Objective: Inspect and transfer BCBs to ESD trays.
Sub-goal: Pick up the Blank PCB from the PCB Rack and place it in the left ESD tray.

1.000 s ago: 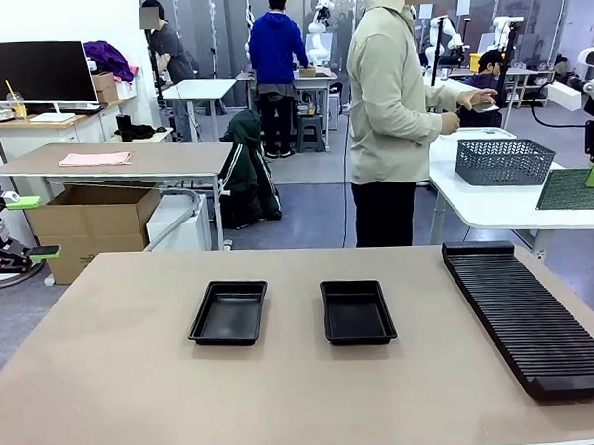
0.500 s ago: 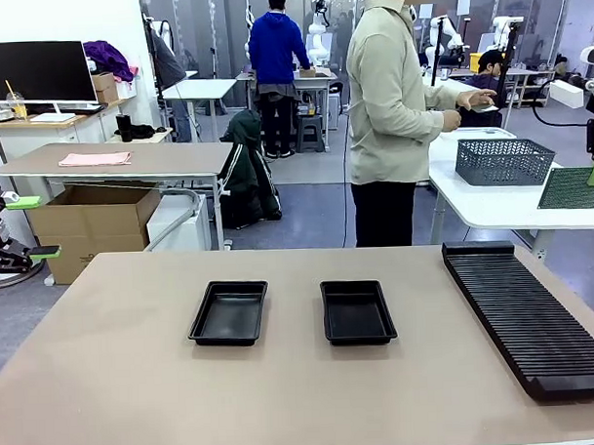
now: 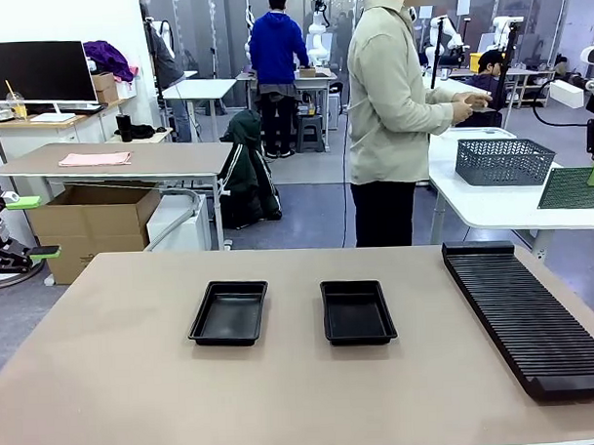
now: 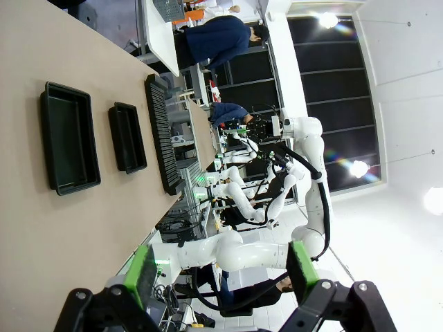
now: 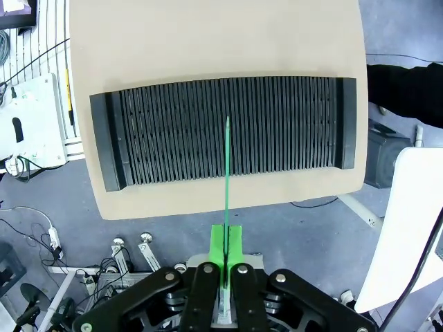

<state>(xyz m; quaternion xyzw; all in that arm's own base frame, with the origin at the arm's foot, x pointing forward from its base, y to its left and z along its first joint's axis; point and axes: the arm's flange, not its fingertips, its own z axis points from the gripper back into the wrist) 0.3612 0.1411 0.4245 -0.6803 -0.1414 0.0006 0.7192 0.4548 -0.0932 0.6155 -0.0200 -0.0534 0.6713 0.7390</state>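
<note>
L side: L pincer (image 3: pixel 33 228) hangs off the desk's (image 3: pixel 117 365) left end, well apart from every task item. Jaws wide open, green pads (image 4: pixel 142 273) with nothing between them, touching nothing.

Mid desk: two ESD trays, left tray (image 3: pixel 229 313) and right tray (image 3: pixel 358 312), side by side with a gap between. Both shallow, black, flared rims, floors bare. No pincer near either.

Far side, behind the trays: person (image 3: pixel 388 92) in a pale jacket, turned toward another desk to the right, hands (image 3: pixel 466 103) together at chest height.

R side: long black slotted rack (image 3: pixel 530 317) along the desk's right edge, slots unfilled as far as can be seen.

R pincer (image 5: pixel 226 257): jaws shut tight on one BCB (image 3: pixel 572 188), gripped at its edge. Board is held up clear of the desk, past the rack's far right corner in the front view. Wrist view has it edge-on, a thin green line (image 5: pixel 227 173) pointing down at the rack's (image 5: pixel 173 131) middle slots, not touching them. Face appears dull green w/ a fine grid texture; detail too small to read.
</note>
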